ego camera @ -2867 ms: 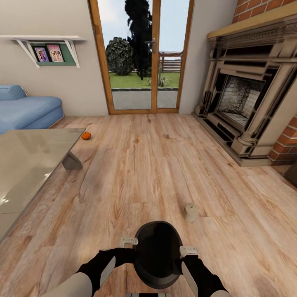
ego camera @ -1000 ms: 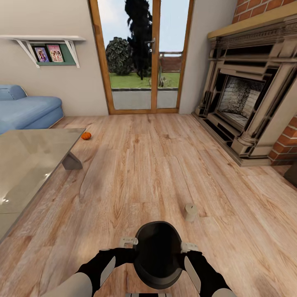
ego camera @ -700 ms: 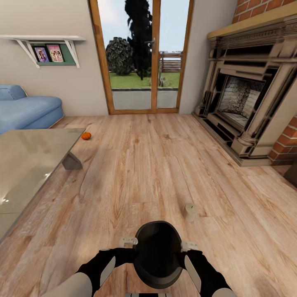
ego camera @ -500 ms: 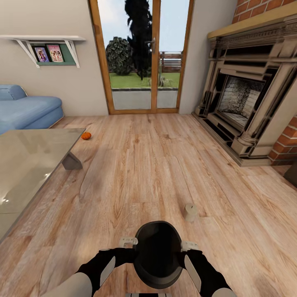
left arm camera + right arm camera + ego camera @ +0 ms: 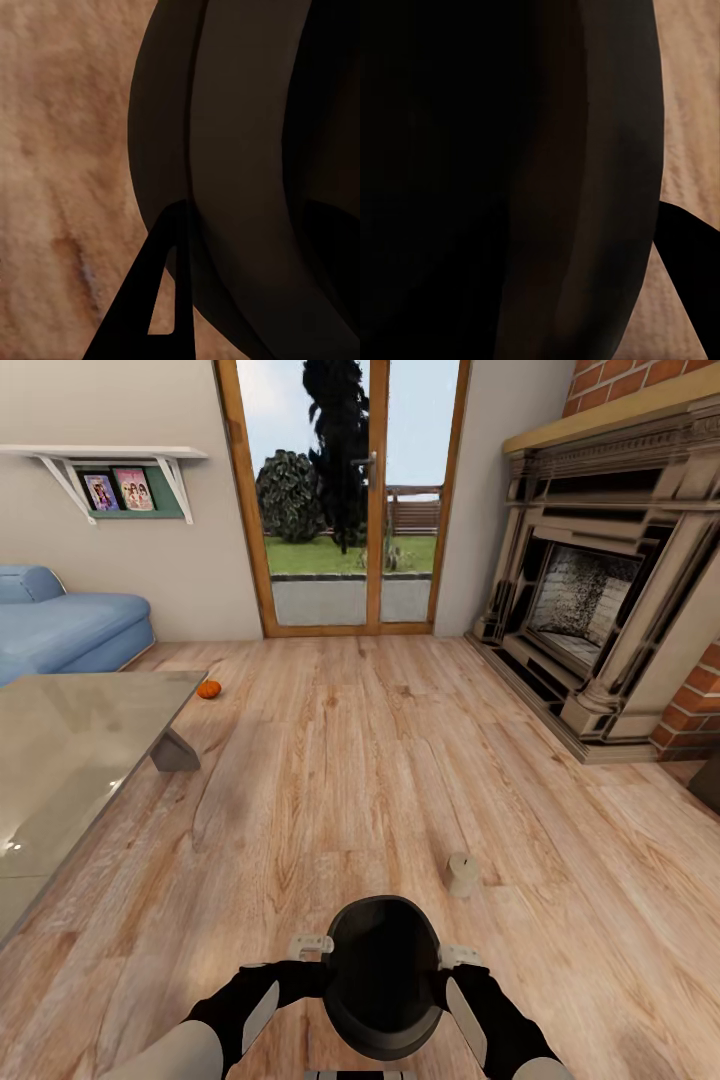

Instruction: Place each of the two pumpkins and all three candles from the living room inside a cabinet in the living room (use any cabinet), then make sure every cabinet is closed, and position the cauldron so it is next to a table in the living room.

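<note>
The matte-black cauldron [image 5: 383, 980] sits low in front of me over the wood floor, its wide mouth facing up. My left gripper [image 5: 312, 945] is shut on its left rim and my right gripper [image 5: 458, 958] on its right rim. In the left wrist view the cauldron wall [image 5: 247, 150] is very close, with one dark finger [image 5: 161, 300] outside it. In the right wrist view the cauldron [image 5: 510, 180] is just as close. A beige candle [image 5: 462, 873] stands on the floor just ahead to the right. One orange pumpkin [image 5: 208, 689] lies by the far corner of the glass table [image 5: 70, 760].
A blue sofa [image 5: 60, 630] stands behind the table at the left. A stone fireplace [image 5: 600, 610] lines the right wall. A glass door [image 5: 345, 500] is straight ahead, and a wall shelf [image 5: 110, 470] hangs to its left. A dark object [image 5: 708, 780] shows at the right edge.
The right gripper and forearm have shifted slightly forward and to the right since the oldest frame. Nothing else has moved.
</note>
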